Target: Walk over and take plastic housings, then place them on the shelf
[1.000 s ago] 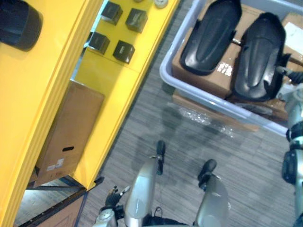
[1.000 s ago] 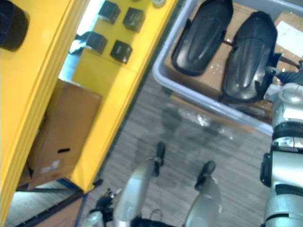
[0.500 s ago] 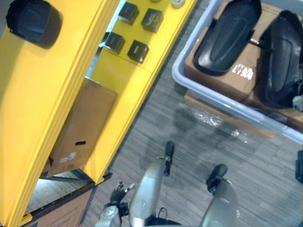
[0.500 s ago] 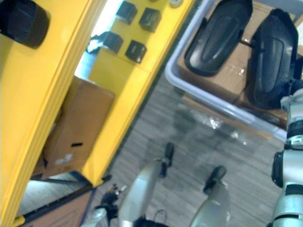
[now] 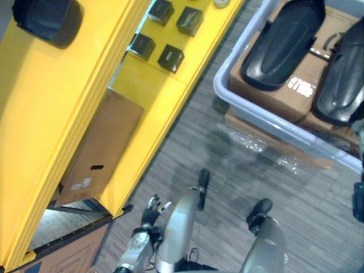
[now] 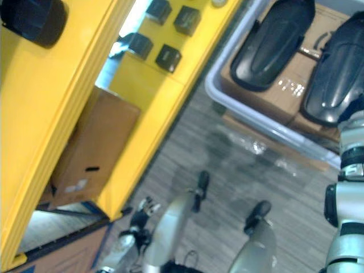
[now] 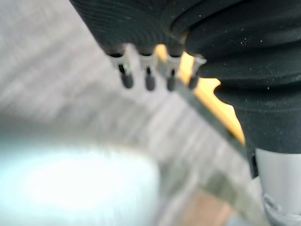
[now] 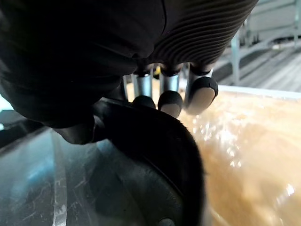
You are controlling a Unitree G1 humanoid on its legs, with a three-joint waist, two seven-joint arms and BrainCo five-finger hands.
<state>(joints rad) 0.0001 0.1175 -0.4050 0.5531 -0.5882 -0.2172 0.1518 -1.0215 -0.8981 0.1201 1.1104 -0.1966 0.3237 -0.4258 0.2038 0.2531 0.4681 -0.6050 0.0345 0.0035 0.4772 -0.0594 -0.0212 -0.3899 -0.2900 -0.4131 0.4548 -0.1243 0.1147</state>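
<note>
Grey bin point(image 5: 267, 116): it holds cardboard boxes point(image 5: 267, 85), and two black plastic shells lie on them side by side, the left housing point(image 5: 282, 42) and the right housing point(image 5: 344, 85).
Yellow shelf point(image 5: 68, 102): a third housing point(image 5: 48, 20) sits on its top level.
Right hand point(image 8: 169, 99): I have its fingers hooked over the right housing's rim with the thumb against the nearer side, gripping the edge. The part lies in the bin.
Left hand point(image 5: 152, 206): it hangs low beside the shelf, fingers loose and holding nothing.
Step in hand: I judge this to be the pick from the bin.
Doing it well: I'd firm the pinch first, lift straight up to clear the bin wall and the left housing, and keep the shell level.
Risk: a thin rim grip may let the smooth shell pivot or slip.
</note>
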